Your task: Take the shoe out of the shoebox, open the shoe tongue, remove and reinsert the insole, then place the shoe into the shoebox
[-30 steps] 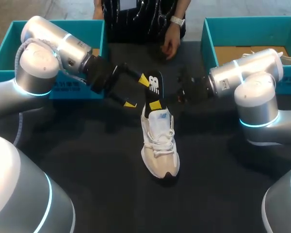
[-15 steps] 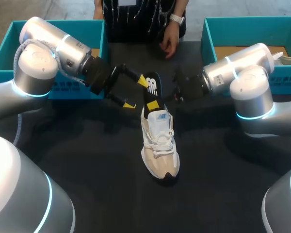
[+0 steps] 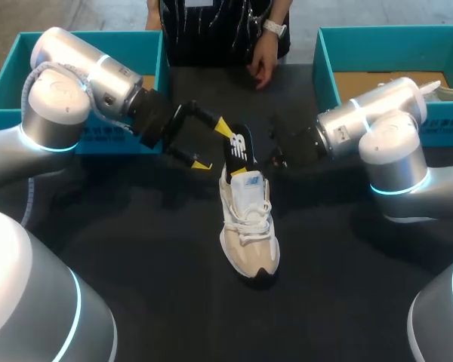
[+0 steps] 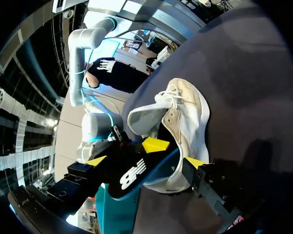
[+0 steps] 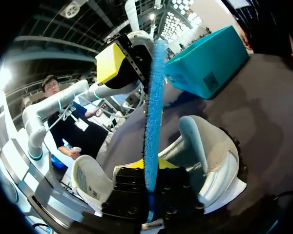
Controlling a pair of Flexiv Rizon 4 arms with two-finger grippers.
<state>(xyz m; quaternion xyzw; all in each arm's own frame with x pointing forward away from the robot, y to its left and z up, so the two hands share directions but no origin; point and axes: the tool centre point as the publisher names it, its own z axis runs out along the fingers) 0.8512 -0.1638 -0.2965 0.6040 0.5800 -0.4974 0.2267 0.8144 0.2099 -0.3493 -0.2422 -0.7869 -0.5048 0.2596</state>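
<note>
I am pinching the upright insole [image 3: 239,142] mid-frame with my right end effector [image 3: 275,154], left end effector [image 3: 212,144] spread beside it, shoe [image 3: 248,226] lying on dark bench [image 3: 136,249], teal shoebox [image 3: 326,60] upper right.

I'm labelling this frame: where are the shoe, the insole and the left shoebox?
shoe [image 3: 248,222]: head view, laced middle.
insole [image 3: 239,143]: head view, black printed face.
left shoebox [image 3: 147,49]: head view, far inner wall.
</note>
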